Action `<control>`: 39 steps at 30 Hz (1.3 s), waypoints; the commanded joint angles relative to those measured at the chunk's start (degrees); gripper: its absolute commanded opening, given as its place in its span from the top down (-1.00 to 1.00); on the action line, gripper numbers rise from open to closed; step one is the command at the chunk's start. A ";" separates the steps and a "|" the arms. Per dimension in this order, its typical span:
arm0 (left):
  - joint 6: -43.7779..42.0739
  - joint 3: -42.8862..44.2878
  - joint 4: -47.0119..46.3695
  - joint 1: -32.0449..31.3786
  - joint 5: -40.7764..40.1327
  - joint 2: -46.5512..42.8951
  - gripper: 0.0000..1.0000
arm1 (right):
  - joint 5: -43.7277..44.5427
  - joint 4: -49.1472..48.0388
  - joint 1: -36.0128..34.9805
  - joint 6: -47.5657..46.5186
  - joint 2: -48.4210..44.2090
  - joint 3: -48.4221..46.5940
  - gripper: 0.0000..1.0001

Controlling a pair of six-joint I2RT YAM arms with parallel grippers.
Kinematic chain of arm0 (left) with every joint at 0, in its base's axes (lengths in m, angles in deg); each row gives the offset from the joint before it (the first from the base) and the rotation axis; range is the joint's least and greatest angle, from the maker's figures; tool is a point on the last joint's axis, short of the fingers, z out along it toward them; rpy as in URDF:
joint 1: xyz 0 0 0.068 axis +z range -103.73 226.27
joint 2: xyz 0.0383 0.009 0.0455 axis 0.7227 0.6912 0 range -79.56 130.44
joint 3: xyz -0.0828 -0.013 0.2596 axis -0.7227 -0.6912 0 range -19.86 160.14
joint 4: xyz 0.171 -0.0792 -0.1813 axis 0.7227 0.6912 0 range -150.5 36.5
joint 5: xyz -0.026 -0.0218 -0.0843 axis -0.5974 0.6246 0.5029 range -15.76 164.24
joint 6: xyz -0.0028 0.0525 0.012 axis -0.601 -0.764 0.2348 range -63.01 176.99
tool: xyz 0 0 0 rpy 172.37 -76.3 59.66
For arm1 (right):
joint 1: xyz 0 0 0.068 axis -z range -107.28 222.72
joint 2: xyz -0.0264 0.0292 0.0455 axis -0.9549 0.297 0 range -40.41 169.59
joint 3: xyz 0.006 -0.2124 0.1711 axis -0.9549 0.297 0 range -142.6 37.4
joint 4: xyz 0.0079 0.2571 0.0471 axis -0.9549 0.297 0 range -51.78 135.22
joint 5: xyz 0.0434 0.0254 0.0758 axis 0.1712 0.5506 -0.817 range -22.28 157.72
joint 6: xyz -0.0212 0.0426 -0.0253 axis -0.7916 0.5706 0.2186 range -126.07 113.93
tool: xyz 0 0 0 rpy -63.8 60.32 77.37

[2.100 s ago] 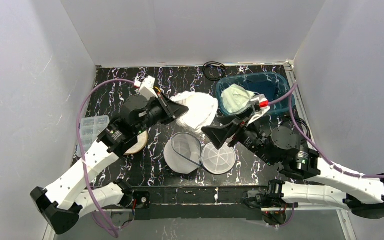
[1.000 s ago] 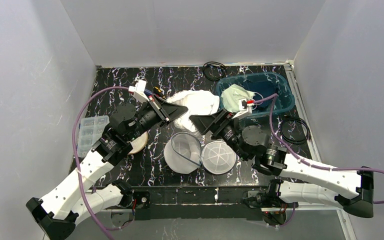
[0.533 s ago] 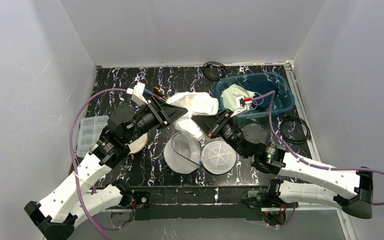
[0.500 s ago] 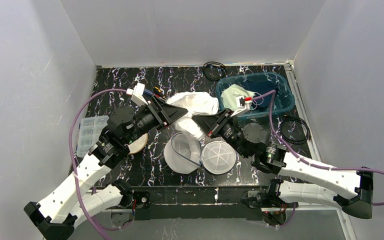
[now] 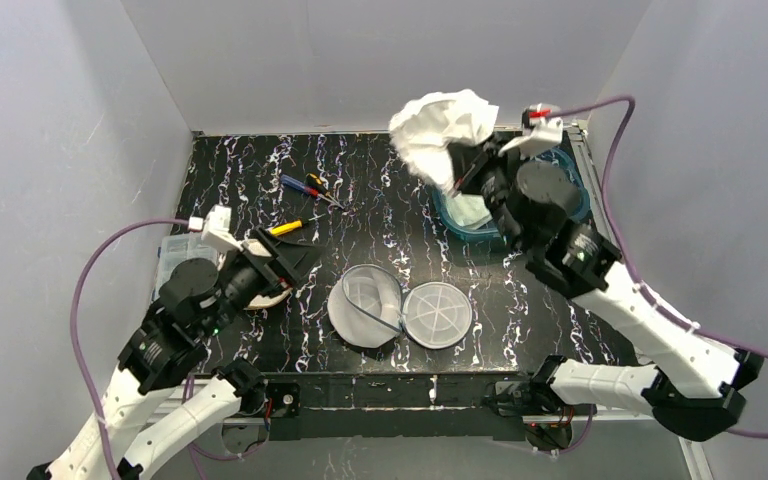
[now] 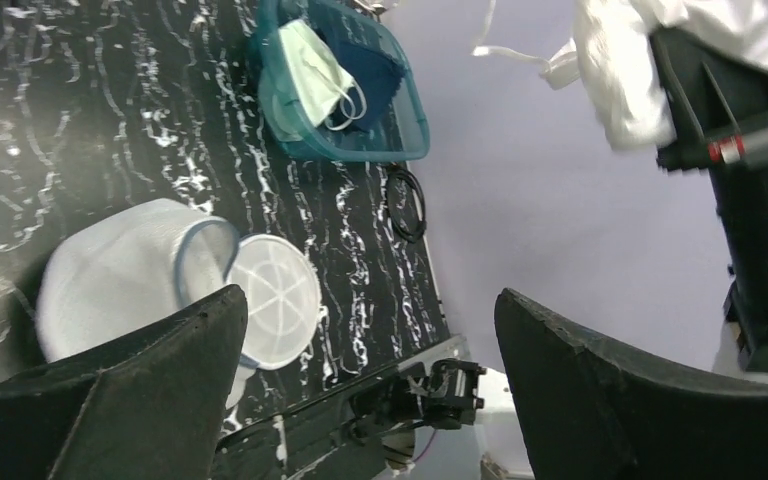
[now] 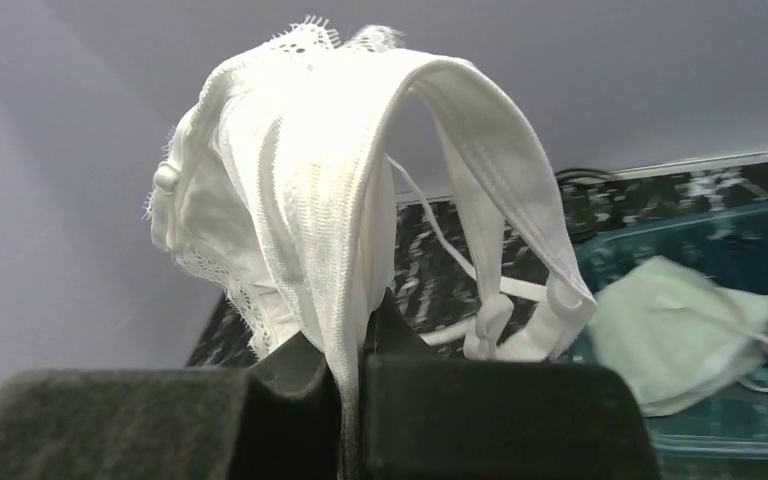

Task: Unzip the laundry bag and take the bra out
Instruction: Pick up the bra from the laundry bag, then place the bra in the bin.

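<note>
Top external view has the bra [image 5: 443, 125] well clear of the table [image 5: 260, 170], hoisted high over its far right corner above the blue basket [image 5: 447, 215], with the right gripper [image 5: 460, 170] under it. From the right wrist view, those jaws are pinched together on a doubled fold of white fabric [image 7: 300, 170], the lace edge and straps [image 7: 487, 318] hanging loose to either side, and a face mask [image 7: 680, 340] lying in the basket below. The left gripper [image 5: 295, 262] hangs near the table's left edge with its jaws wide apart and nothing between them. The laundry bag [image 5: 365, 305] lies unzipped near the front edge, its round flap [image 5: 437, 315] thrown open beside it. I'd say the bra is light, soft and limp; a thick bunch of cup or band gives the surest hold, since thin straps slip and lace snags.
</note>
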 commanded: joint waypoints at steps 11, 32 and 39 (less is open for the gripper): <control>0.38 -12.31 13.92 0.20 -1.50 -12.47 -0.84 | -33.75 -5.67 41.37 6.36 15.38 3.80 0.97; 3.18 -20.74 11.82 0.20 2.77 -12.41 -0.82 | -43.94 -14.86 48.27 5.03 28.34 17.53 0.97; 3.05 -21.18 11.73 0.21 2.39 -12.98 -0.82 | -43.37 -15.61 48.88 3.47 33.90 18.74 0.97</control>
